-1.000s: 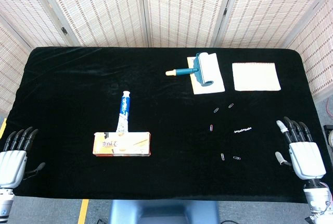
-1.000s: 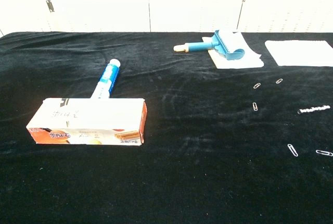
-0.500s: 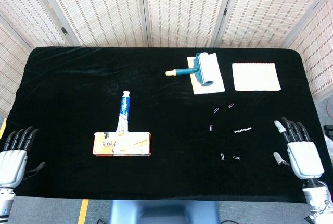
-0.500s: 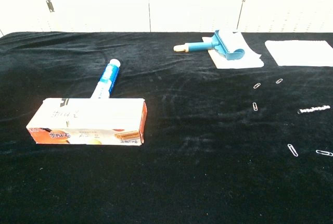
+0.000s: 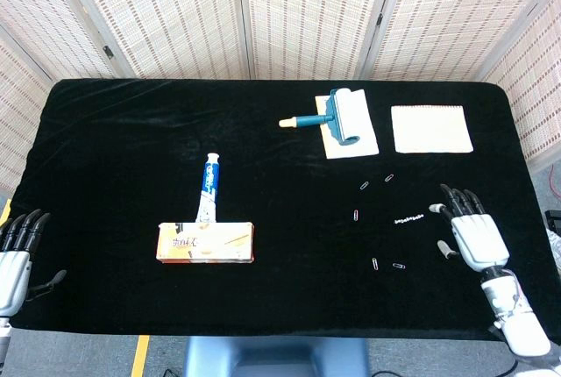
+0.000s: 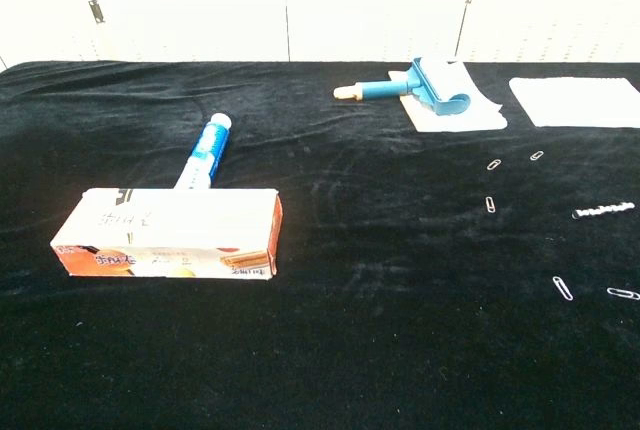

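1. Two hands are in the head view. Our left hand (image 5: 16, 254) sits at the table's 8 o'clock edge, fingers apart and holding nothing, well apart from the carton (image 5: 206, 242) and the toothpaste tube (image 5: 209, 186) that runs from the carton toward 12 o'clock.
2. At the back of the table, the lint roller (image 5: 336, 114) lies on a white sheet (image 5: 355, 142) near 1 o'clock, a second paper sheet (image 5: 430, 129) beside it.
3. Our right hand (image 5: 468, 232) hovers at about 4 o'clock, fingers spread, empty.
4. Nearest it are the paper clips (image 5: 387, 266) and the chained clip string (image 5: 409, 216), which lies at the hand's 10 o'clock, near the fingertips but apart from them.
5. We judge a clean pick needs a low, slow approach: thin wire on black velvet wants a fingertip pinch, not a sweep.
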Robot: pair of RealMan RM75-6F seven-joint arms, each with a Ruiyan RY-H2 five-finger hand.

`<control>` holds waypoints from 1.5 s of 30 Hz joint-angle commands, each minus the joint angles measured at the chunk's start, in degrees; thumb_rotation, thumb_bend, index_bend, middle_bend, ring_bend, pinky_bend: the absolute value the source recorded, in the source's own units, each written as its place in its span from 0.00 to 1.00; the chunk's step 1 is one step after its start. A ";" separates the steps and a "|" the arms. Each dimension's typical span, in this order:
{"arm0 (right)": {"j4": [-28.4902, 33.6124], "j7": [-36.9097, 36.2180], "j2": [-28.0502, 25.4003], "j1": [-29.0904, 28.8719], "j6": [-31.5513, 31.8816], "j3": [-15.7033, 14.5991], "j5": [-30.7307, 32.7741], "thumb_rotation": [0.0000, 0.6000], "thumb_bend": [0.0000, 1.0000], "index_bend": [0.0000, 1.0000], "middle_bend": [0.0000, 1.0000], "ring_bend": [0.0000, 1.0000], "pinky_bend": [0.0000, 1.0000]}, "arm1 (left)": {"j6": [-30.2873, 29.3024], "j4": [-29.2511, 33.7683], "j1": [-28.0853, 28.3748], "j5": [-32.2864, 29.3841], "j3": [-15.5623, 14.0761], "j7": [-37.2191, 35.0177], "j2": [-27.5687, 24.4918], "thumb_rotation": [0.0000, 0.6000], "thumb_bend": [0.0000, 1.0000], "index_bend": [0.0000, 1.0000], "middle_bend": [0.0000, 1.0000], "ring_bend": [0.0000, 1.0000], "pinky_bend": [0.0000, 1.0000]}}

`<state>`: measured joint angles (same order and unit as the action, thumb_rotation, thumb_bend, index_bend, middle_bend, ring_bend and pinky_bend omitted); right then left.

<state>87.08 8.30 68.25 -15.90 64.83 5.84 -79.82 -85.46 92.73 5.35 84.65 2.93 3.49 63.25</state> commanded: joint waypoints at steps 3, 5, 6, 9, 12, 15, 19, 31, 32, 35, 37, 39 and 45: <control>-2.58 0.69 1.73 -3.82 -5.81 1.17 4.44 1.00 0.32 0.29 0.00 0.00 0.00 | 0.14 -0.13 -0.05 0.48 -0.27 -0.87 -0.46 1.00 0.25 0.00 0.07 0.05 0.04; -3.86 0.06 2.37 -4.29 -6.78 1.29 5.54 1.00 0.31 0.30 0.00 0.00 0.00 | -0.44 -0.36 -0.22 0.29 0.00 -0.30 -0.32 1.00 0.25 0.00 0.07 0.05 0.03; -4.81 0.08 2.78 -4.46 -7.10 1.19 5.82 1.00 0.31 0.30 0.00 0.00 0.00 | -0.67 -0.36 -0.31 0.19 0.10 -0.16 -0.23 1.00 0.25 0.00 0.07 0.05 0.02; -8.12 -0.01 4.51 -4.98 -8.09 1.00 6.89 1.00 0.32 0.32 0.00 0.00 0.00 | -0.87 -0.27 -0.52 0.48 -0.11 -0.68 -0.37 1.00 0.25 0.00 0.07 0.05 0.02; -10.67 -0.41 6.07 -5.55 -8.40 1.04 7.01 1.00 0.32 0.35 0.00 0.00 0.00 | -1.12 -0.28 -0.82 0.75 -0.38 -1.01 -0.52 1.00 0.25 0.00 0.07 0.05 0.01; -13.07 -0.24 7.65 -6.07 -7.75 1.07 6.42 1.00 0.32 0.38 0.00 0.00 0.00 | -1.59 -0.26 -1.10 1.03 -0.50 -1.25 -0.51 1.00 0.25 0.00 0.07 0.05 0.01; -15.48 0.59 9.15 -7.11 -8.61 0.98 6.68 1.00 0.32 0.40 0.00 0.00 0.00 | -1.79 -0.30 -1.33 0.97 -0.53 -1.18 -0.38 1.00 0.25 0.00 0.07 0.05 0.01; -20.00 5.53 13.25 -9.23 -9.86 0.96 8.64 1.00 0.32 0.44 0.00 0.00 0.00 | -1.36 -0.30 -1.31 0.88 -0.54 -1.41 -0.42 1.00 0.25 0.00 0.07 0.05 0.01; -20.23 5.80 13.46 -9.40 -10.23 0.99 9.00 1.00 0.32 0.45 0.00 0.00 0.00 | -1.48 -0.40 -1.31 0.99 -0.51 -1.44 -0.38 1.00 0.25 0.00 0.07 0.05 0.01; -20.99 6.48 14.15 -9.95 -11.08 1.11 9.83 1.00 0.32 0.46 0.00 0.00 0.00 | -1.86 -0.56 -1.44 1.30 -0.52 -1.69 -0.31 1.00 0.25 0.00 0.07 0.05 0.01; -21.43 6.62 14.60 -10.28 -11.39 1.18 10.08 1.00 0.33 0.47 0.00 0.00 0.00 | -1.96 -0.58 -1.52 1.34 -0.53 -1.86 -0.36 1.00 0.25 0.00 0.07 0.05 0.01; -21.72 6.75 14.91 -10.56 -11.69 1.20 10.28 1.00 0.33 0.48 0.00 0.00 0.00 | -1.91 -0.58 -1.53 1.37 -0.55 -2.01 -0.43 1.00 0.25 0.00 0.07 0.05 0.01; -22.45 7.59 15.77 -11.26 -11.94 1.28 10.75 1.00 0.33 0.48 0.00 0.00 0.00 | -1.88 -0.61 -1.56 1.55 -0.61 -2.19 -0.50 1.00 0.25 0.00 0.07 0.05 0.01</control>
<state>64.65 15.88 83.99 -27.14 52.90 7.10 -69.10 -87.35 92.12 3.79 86.20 2.32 1.29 62.75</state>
